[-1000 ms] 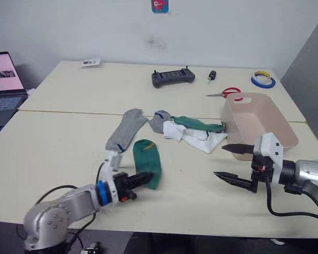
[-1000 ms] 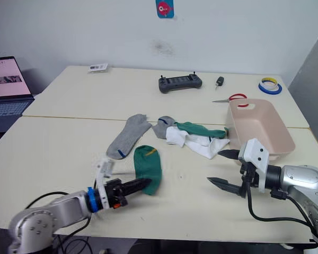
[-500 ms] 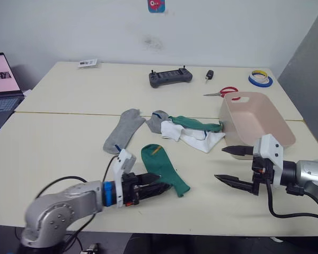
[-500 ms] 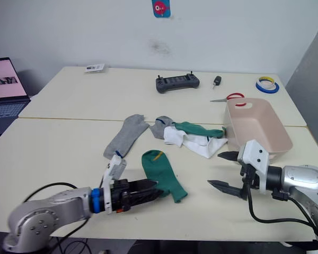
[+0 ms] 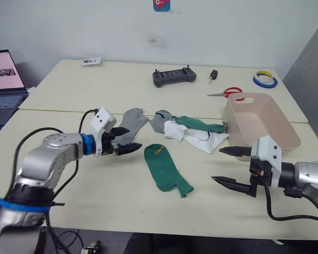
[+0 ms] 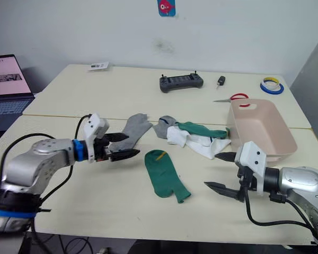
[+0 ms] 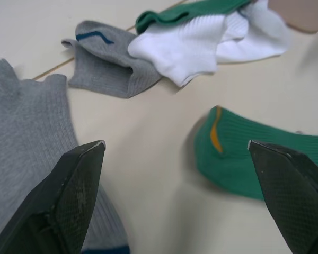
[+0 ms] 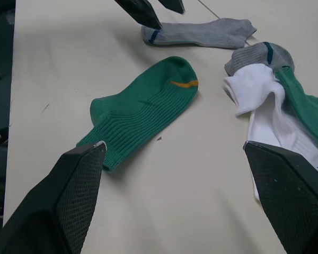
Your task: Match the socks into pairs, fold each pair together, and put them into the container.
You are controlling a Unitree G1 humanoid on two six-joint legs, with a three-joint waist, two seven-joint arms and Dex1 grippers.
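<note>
We see one green sock lying flat and alone on the near table, toe with its yellow mark toward the heap, which we judge leaves it singled out as the first half of a pair. Its mate, the second green sock, lies across the heap of white socks, with a folded grey sock touching that heap; the long grey sock lies stretched out just beside it. The container, a pale pink tub, stands near the heap on the right side and we see no sock in it. Our left gripper hovers over the foot end of the long grey sock, fingers spread wide and empty. Our right gripper waits in front of the tub, also wide open, holding nothing. Beyond lie scissors, tape rolls and a controller.
</note>
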